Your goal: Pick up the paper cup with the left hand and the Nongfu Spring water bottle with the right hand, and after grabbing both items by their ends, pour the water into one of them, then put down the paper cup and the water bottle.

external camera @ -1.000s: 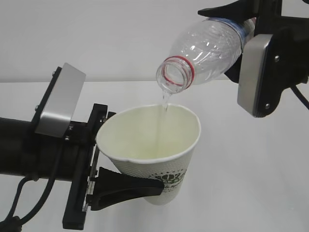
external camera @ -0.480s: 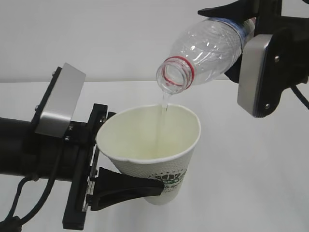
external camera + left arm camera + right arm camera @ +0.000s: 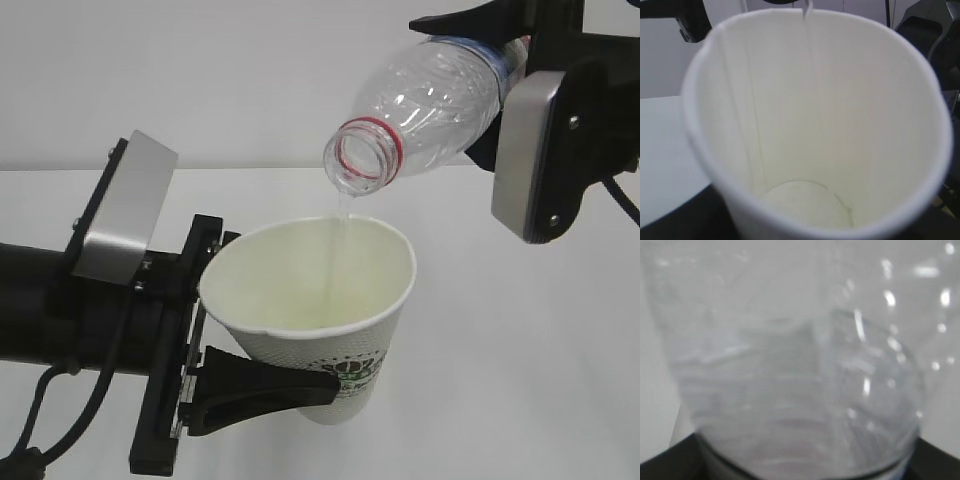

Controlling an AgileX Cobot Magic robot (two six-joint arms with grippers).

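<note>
White cup [image 3: 320,310] clamped low in left end effector [image 3: 262,388], tilted; bottle [image 3: 425,110] clamped in right end effector [image 3: 500,40], mouth above cup rim; water [image 3: 340,245] streaming in.

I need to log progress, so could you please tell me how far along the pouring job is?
Done: cup and bottle are both lifted and held. In hand: the tilted bottle sends a thin stream of water into the cup. Left: finish pouring, then set both down.

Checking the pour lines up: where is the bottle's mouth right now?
In the exterior view the Nongfu Spring water bottle, tilted in the right pincer, has its mouth upper centre, just above the paper cup, apart from its rim.
</note>
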